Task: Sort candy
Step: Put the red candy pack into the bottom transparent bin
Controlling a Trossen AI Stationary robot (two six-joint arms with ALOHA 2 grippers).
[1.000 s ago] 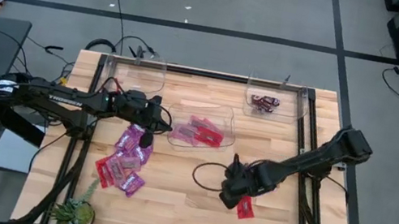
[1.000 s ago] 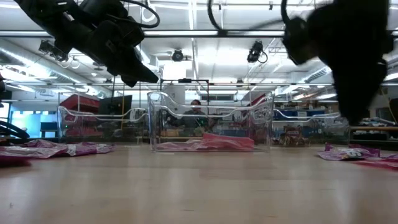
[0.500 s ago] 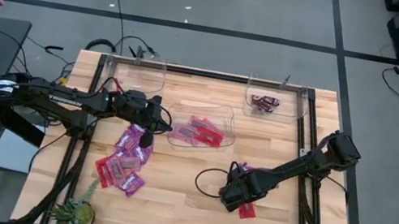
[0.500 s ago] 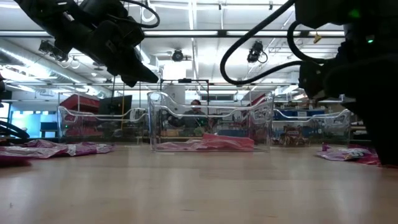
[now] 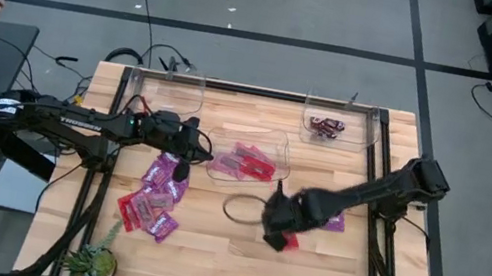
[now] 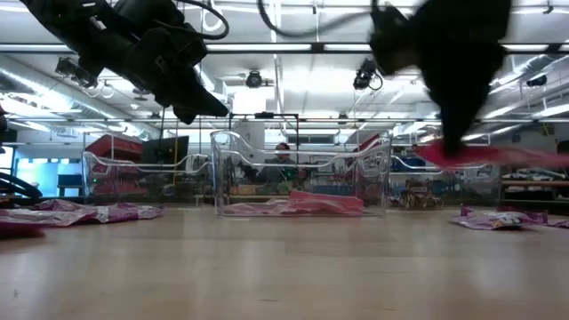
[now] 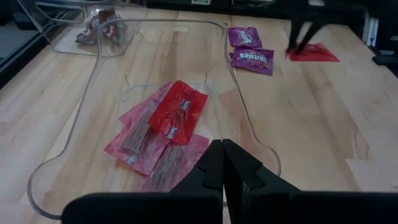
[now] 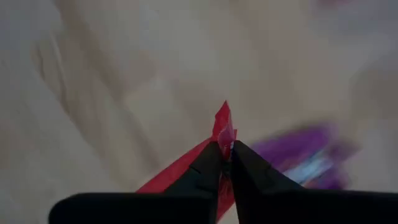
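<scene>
Right gripper (image 8: 226, 155) is pinched on a flat, shiny red candy packet (image 8: 221, 127), its two dark fingers meeting on the packet's edge; this is plainest in the right wrist view. From above, the same gripper (image 5: 279, 227) sits over the light wooden table (image 5: 205, 253) near its middle, with red showing just beside it, and two purple packets (image 5: 333, 220) lie on the wood near the arm. At table height the red packet (image 6: 484, 155) hangs clear of the surface under the dark blur of the arm.

Left gripper (image 7: 222, 163) is clenched with nothing between its fingers, poised over a clear plastic bin (image 7: 244, 124) that holds several red and pink wrappers (image 7: 165, 127). Overhead shows a loose pile of purple and red packets (image 5: 152, 198) at the table's left, and a far bin (image 5: 366, 129) holding dark maroon candy (image 5: 325, 126).
</scene>
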